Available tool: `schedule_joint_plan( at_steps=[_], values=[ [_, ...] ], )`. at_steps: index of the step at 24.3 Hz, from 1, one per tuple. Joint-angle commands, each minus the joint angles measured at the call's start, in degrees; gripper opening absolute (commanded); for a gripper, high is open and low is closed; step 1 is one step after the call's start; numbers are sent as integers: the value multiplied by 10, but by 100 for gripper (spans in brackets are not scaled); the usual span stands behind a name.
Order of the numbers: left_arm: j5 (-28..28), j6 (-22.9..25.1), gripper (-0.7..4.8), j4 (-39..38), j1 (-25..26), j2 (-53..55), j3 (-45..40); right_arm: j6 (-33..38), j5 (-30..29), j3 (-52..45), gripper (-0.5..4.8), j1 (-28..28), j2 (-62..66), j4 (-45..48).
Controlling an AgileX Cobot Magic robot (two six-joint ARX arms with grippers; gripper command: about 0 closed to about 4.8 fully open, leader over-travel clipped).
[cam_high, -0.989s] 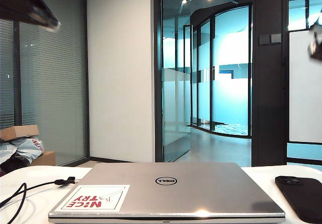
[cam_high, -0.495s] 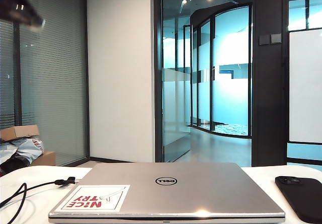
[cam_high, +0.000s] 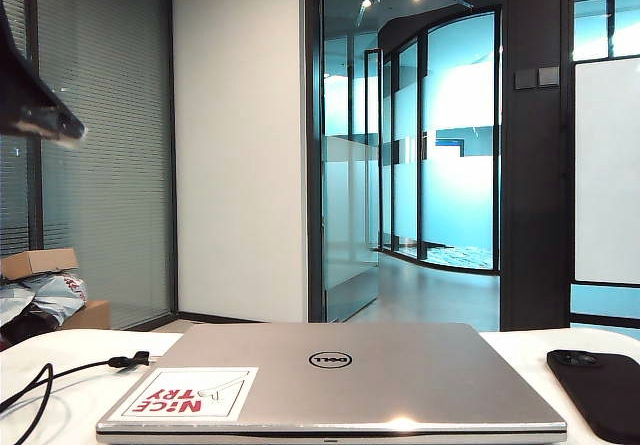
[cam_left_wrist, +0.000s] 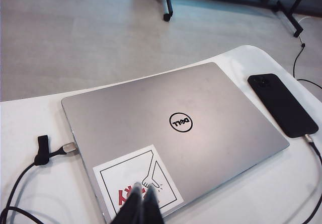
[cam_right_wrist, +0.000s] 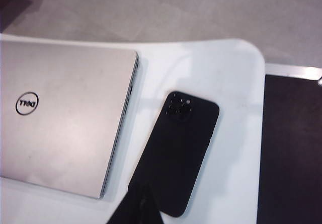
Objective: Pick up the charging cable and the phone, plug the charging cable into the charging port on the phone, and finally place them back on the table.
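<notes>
Left gripper (cam_left_wrist: 142,204): clenched, empty, high over our laptop (cam_left_wrist: 173,136).
Right gripper (cam_right_wrist: 137,204): clenched, empty, above the phone (cam_right_wrist: 176,151).
Cable (cam_left_wrist: 37,158): on the table (cam_left_wrist: 35,118), plug beside the laptop's edge.
Phone: face down on the table, right of the laptop.
Risk: we judge the plug sits so near the laptop that closing fingers could nudge it or scrape the lid.
Views: the left wrist view shows a second cord at the phone's end; the exterior view cuts that off.
</notes>
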Motion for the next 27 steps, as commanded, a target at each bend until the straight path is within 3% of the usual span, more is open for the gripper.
schedule_joint_plan(
  at_steps=[1, 6, 13, 18, 22, 27],
  values=[
    [2, 2, -6, 75, 0, -1, -27, -1, -1, -14, -1, 1, -2, 7],
    [2, 2, -6, 149, 0, -1, -64, -1, -1, -15, -1, 0, -2, 9],
    [2, 2, -6, 162, 0, -1, -66, -1, -1, -15, 0, 0, -2, 9],
    [2, 2, -6, 169, 10, -66, -67, -1, -1, -15, 0, 0, -2, 9],
    [2, 4, -6, 149, 63, -135, -71, -1, -1, -15, 0, 0, -2, 9],
    [2, 49, -6, 113, 170, -214, -76, -1, -1, -15, -1, 0, -2, 9]
  ],
)
